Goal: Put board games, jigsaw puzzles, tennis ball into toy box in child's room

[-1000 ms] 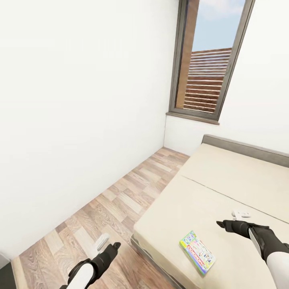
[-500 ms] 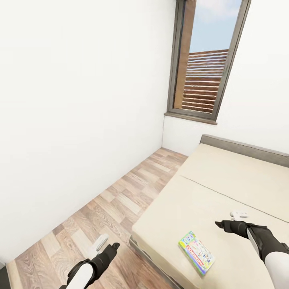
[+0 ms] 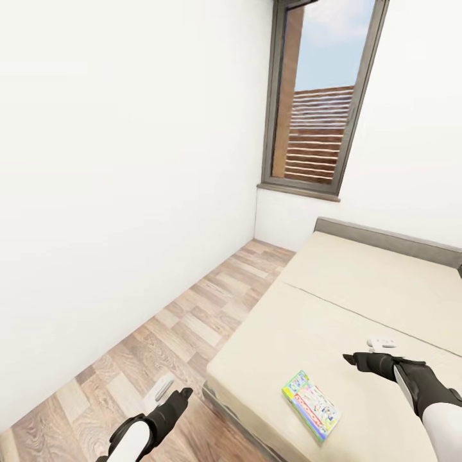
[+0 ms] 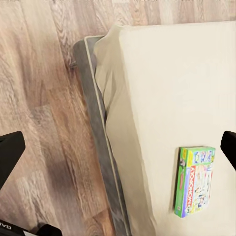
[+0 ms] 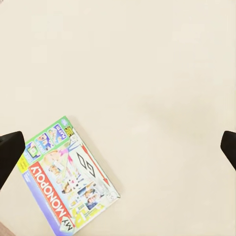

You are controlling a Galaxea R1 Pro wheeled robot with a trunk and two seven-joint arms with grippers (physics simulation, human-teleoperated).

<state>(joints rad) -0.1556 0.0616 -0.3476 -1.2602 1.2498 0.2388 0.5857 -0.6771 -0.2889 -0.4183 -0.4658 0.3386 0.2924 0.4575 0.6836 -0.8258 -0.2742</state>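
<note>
Right wrist view looks straight down onto the bed point(image 5: 147, 73), with the two dark fingertips point(image 5: 10, 152) of the right claw point(image 3: 375, 352) at opposite edges of the picture, so the claw stands wide and holds nothing. Below and between those fingers, nearer one of them, a board game point(image 5: 69, 179) lies flat on the mattress, a thin rectangular printed box with a green edge, a red band lettered MONOPOLY and cartoon figures on a pale face.

From the head, the right claw hovers over the mattress just beyond the box, apart from it. The box sits near the bed's foot corner.

The left claw point(image 3: 168, 389) hangs over the wood plank floor point(image 3: 160, 340) beside the bed, its fingers spread wide and empty. The left wrist camera shows the dark grey bed frame under the smooth beige mattress, with the box lying close to the mattress edge.
</note>
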